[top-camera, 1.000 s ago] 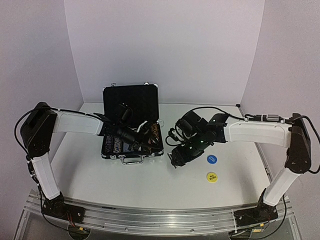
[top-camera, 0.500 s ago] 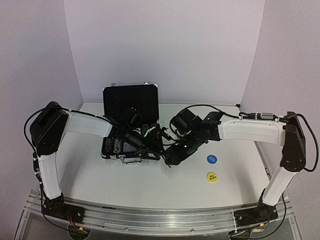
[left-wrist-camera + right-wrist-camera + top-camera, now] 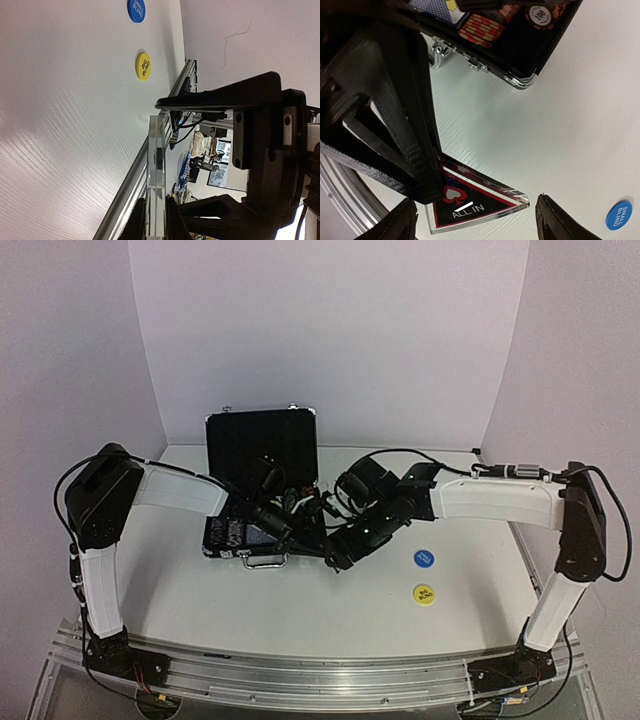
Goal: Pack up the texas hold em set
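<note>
The black silver-trimmed case [image 3: 222,535] lies open on the table, with striped chips [image 3: 482,25] and a blue card deck [image 3: 440,11] inside. Just to its right the two grippers meet over the table. My left gripper [image 3: 156,220] is shut on the black triangular "ALL IN" marker [image 3: 480,206], which shows edge-on as a clear slab [image 3: 156,165] between its fingers. My right gripper [image 3: 477,225] stands open on either side of the marker, its fingertips [image 3: 559,220] apart from it. The blue button [image 3: 423,558] and the yellow button [image 3: 424,594] lie on the table to the right.
The case's lid [image 3: 262,440] stands upright at the back, and its handle [image 3: 264,561] faces the near edge. The aluminium rail [image 3: 300,675] runs along the table's front. White walls close in the back and both sides.
My left gripper has swung right from over the case and shut on the marker. My right gripper has opened off it, and its arm has come a little to the left.
</note>
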You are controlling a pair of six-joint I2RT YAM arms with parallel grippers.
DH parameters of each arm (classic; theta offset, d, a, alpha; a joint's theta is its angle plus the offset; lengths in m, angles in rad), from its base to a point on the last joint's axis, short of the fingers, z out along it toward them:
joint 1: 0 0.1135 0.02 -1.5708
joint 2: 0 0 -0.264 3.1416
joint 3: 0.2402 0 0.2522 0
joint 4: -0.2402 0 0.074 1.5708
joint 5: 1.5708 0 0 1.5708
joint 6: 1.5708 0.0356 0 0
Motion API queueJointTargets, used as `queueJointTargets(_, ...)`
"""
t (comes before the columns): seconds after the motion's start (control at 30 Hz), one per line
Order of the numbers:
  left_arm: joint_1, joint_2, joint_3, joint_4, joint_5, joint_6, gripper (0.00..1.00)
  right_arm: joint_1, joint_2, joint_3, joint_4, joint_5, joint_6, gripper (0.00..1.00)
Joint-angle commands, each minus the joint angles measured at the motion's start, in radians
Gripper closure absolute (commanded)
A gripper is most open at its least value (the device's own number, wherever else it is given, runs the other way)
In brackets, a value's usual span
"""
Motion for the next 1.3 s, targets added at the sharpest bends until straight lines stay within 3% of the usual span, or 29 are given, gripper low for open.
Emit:
queueJointTargets(0.0, 0.028, -0.036, 0.023, -0.005, -0.083, 0.028, 1.00, 0.005, -0.076, -0.016, 0.024, 0.072, 0.090, 0.08)
queueJointTargets(0.07, 0.068, -0.071, 0.014, -0.031, -0.161, 0.044, 1.00, 0.005, -0.124, -0.060, 0.025, 0.128, 0.130, 0.03)
queueJointTargets(0.2, 0.201, -0.142, -0.050, -0.072, -0.330, 0.062, 1.00, -0.010, -0.216, -0.174, 0.024, 0.252, 0.200, 0.02)
queueJointTargets(0.5, 0.365, -0.125, -0.049, -0.076, -0.534, 0.070, 1.00, -0.256, -0.369, -0.393, 0.024, 0.289, 0.390, 0.02)
queueJointTargets(0.73, 0.400, 0.000, 0.031, -0.056, -0.480, 0.046, 1.00, -0.327, -0.364, -0.452, 0.024, 0.307, 0.378, 0.02)
queueJointTargets(0.8, 0.400, 0.004, 0.038, -0.077, -0.556, 0.047, 0.93, -0.341, -0.333, -0.450, 0.024, 0.301, 0.368, 0.02)
queueJointTargets(0.97, 0.400, 0.016, 0.075, -0.120, -0.595, 0.072, 0.57, -0.377, -0.208, -0.399, 0.027, 0.255, 0.304, 0.02)
queueJointTargets(1.17, 0.400, -0.005, 0.126, -0.200, -0.649, 0.093, 0.39, -0.403, -0.073, -0.333, 0.029, 0.203, 0.304, 0.02)
queueJointTargets(1.27, 0.398, -0.046, 0.138, -0.255, -0.698, 0.100, 0.23, -0.412, -0.041, -0.329, 0.040, 0.203, 0.304, 0.05)
